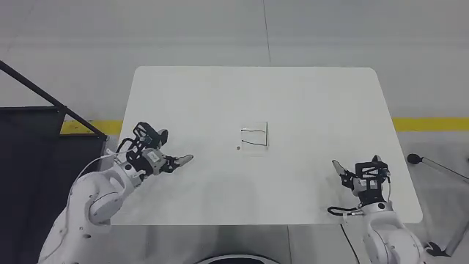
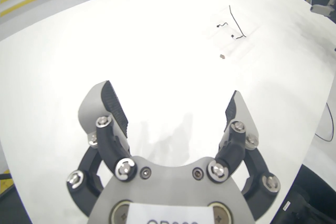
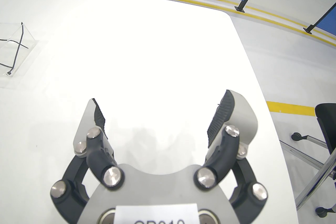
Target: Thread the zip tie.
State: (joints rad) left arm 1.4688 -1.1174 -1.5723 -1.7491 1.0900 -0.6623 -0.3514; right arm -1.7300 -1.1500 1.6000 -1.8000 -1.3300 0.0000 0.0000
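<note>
From the top view I have the zip tie (image 1: 253,128) near the middle of the white tabletop (image 1: 322,103), lying on a small clear tray (image 1: 255,136). It shows as thin black strands whose long axis runs left to right across the tray, one near the tray's upper edge and one near its lower edge. They are so fine from up here that I cannot say whether this is one tie or two.

In the left wrist view a long, nearly straight strand sits at the upper right of the frame with a hooked end, and a short wavy piece lies just beside it. In the right wrist view the strands cross like an X at the far left, and that edge of the frame cuts off both the tray and part of the strands. A tiny brown speck (image 1: 238,147) sits on the tabletop just off the tray's lower left corner, and I cannot make out what it is.

My left claw (image 2: 170,88) hangs over the lower left of the tabletop with its jaws spread wide and nothing between them. My right claw (image 3: 160,96) is at the lower right, likewise parted and holding nothing. Both are well apart from the tray
</note>
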